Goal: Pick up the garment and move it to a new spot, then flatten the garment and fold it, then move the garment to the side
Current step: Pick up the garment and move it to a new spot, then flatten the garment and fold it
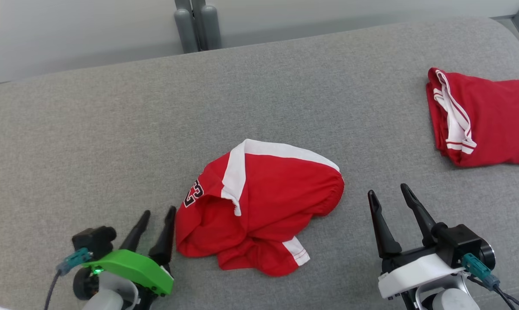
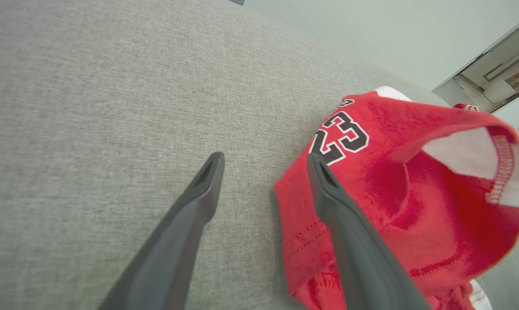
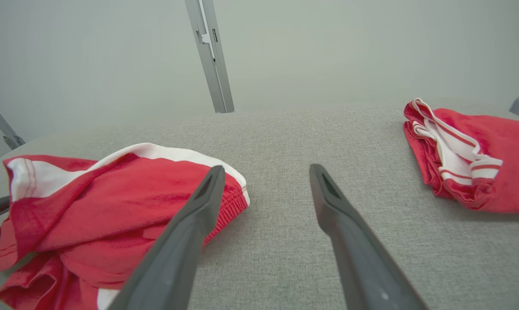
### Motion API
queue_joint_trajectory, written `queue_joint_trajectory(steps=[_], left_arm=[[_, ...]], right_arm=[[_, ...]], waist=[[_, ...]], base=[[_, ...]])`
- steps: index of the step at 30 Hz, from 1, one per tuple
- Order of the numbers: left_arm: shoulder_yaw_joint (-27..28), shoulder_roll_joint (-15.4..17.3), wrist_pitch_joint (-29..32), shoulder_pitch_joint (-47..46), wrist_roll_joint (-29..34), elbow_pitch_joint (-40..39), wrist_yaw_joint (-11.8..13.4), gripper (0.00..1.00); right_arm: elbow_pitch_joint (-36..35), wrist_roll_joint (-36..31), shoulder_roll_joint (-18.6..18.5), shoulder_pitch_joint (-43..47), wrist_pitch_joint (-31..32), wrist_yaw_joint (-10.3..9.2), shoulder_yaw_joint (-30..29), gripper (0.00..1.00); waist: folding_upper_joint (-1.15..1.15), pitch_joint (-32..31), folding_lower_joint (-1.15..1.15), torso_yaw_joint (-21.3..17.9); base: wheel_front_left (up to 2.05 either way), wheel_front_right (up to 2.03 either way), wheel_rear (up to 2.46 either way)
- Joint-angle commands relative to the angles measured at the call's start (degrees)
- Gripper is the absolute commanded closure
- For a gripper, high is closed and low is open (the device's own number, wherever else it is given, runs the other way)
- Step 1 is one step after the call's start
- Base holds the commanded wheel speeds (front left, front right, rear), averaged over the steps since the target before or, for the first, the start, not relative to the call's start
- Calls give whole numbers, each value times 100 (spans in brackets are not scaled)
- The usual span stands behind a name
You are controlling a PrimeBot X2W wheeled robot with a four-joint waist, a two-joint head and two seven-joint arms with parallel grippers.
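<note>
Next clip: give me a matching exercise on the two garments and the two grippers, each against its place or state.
1. red shorts numbered 23
2. second red garment
3. left gripper
4. right gripper

A. open, right of the shorts
B. folded, far right
C. crumpled, centre
D. open, left of the shorts, by the 23

Pairs: 1-C, 2-B, 3-D, 4-A

Grey fabric surface [image 1: 113, 129], folded red-and-white garment [image 1: 492, 125] far right, grey posts [image 1: 197, 26] behind.

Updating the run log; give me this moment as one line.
garment: crumpled, mid-surface | left pincer: open, empty, beside garment | right pincer: open, empty, clear of garment
</note>
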Motion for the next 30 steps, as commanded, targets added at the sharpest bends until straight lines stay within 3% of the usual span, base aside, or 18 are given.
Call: queue_joint_trajectory(steps=[1, 5, 8, 11, 15, 30], left_arm=[[255, -43, -75, 159, 94, -25, 119, 0], [1767, -516, -101, 791, 845, -793, 311, 0], [2662, -1000, -103, 1366, 1800, -1416, 237, 0], [3148, -1290, -104, 1839, 2621, -1896, 79, 0], [3316, -1412, -98, 2388, 3270, -2166, -65, 0], [3118, -1422, -100, 2702, 3596, -2488, -240, 0]], right_arm=[[-27, -43, -4, 14, -16, -1, -20, 0], [-91, -127, -6, 170, -16, -1, -112, 0], [-144, -209, -47, 282, -16, 0, -136, 0], [-190, -238, -130, 431, -16, -1, -220, 0], [-239, -246, -191, 674, -16, -1, -367, 0], [-145, -233, -65, 818, -16, 0, -384, 0]], waist=[[0, -119, 0, 117], [0, -294, 0, 294], [0, -425, 0, 432], [0, -554, 0, 565], [0, -804, 0, 722], [0, -951, 0, 711]], base=[[0, 0, 0], [0, 0, 0], [0, 0, 0], [0, 0, 0], [0, 0, 0], [0, 0, 0]])
